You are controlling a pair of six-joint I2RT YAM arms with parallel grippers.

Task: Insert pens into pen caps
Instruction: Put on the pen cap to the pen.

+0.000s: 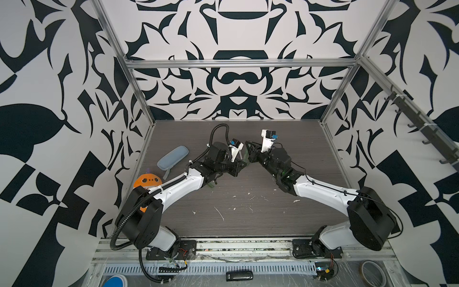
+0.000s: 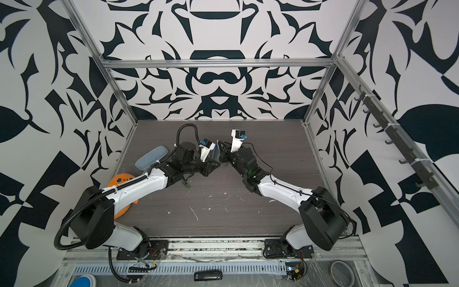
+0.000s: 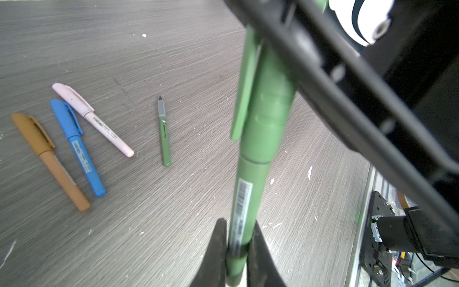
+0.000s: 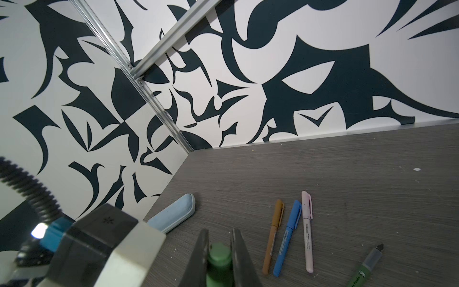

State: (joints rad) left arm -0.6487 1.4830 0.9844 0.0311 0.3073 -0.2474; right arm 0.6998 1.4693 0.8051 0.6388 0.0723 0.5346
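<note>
In the left wrist view, the left gripper [image 3: 238, 223] is clamped on the rear end of a green pen [image 3: 244, 198]. The pen's barrel runs away from the fingers into a green cap [image 3: 268, 99], and the cap's rim meets the barrel at a thin seam. On the grey table [image 3: 173, 223] beyond lies an uncapped green pen [image 3: 164, 139]. Well apart from it, a pale pink pen [image 3: 99, 124], a blue pen [image 3: 79, 151] and an orange-brown pen [image 3: 53, 166] lie side by side, all three capped. In the right wrist view, the right gripper [image 4: 219, 238] is closed on the green cap's end. A pale blue pencil case [image 4: 171, 216] lies near it on the table, and the four loose pens lie off to the other side. In both top views the two grippers meet tip to tip over the middle of the table. The held pen is too small to make out there, and the pencil case lies on the left arm's side.
</note>
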